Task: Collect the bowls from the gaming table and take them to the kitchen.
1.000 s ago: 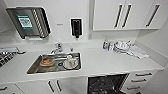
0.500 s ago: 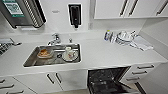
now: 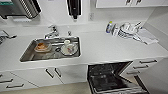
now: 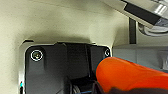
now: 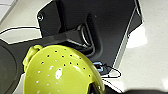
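Orange-red bowl (image 4: 130,75): smooth and glossy, close against the left wrist camera; whether the jaws there pinch it, I cannot tell.
Yellow-green bowl (image 5: 60,72): pierced with small holes, a lug on its rim, close under the right wrist camera; jaw grip I cannot tell.
Kitchen: white countertop (image 3: 107,50) straight ahead.
Steel sink (image 3: 30,56): at 10 o'clock, holding dishes.
Soap dispenser (image 3: 74,8): black, at 12 o'clock on the wall.
Dishwasher (image 3: 110,78): open, at 5 o'clock.
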Robot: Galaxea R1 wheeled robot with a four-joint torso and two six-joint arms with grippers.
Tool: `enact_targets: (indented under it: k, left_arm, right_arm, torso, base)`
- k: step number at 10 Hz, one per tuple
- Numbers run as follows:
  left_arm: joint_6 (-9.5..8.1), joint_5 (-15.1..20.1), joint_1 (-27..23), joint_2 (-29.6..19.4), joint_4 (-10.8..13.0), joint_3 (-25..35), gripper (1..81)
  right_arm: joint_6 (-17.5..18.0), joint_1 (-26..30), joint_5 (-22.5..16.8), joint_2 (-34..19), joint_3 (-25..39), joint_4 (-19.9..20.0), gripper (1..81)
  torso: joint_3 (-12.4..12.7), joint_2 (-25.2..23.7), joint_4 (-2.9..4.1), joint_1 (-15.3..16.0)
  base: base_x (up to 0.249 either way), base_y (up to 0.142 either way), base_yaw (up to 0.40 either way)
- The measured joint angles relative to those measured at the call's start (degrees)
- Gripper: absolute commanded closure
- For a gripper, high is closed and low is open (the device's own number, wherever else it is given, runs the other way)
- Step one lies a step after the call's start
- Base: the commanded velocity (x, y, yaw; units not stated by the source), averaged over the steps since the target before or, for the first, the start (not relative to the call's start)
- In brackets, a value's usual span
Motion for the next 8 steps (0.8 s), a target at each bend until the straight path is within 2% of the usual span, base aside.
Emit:
enact_targets:
  k: [4, 6, 8]
  left_arm:
    - [-2.38, 7.8, -10.8, 1.2, 0.0, 1.9, 81.1]
    - [-3.21, 10.8, -15.5, 5.7, 0.1, 0.6, 81.1]
    - [-4.30, 14.0, -18.4, 12.8, 0.1, -3.1, 81.1]
  right_arm:
    - [0.0, 0.0, 0.0, 0.0, 0.1, 0.0, 81.1]
    - [0.0, 0.0, 0.0, 0.0, 0.2, 0.0, 81.1]
    - [0.0, 0.2, 0.0, 0.1, 0.2, 0.0, 81.1]
  torso:
    - [0.0, 0.0, 0.00, 0.0]
    - [0.0, 0.1, 0.00, 0.0]
    - [0.0, 0.1, 0.00, 0.0]
  base:
    - [0.000, 0.000, 0.000]
    - [0.000, 0.000, 0.000]
    - [0.000, 0.000, 0.000]
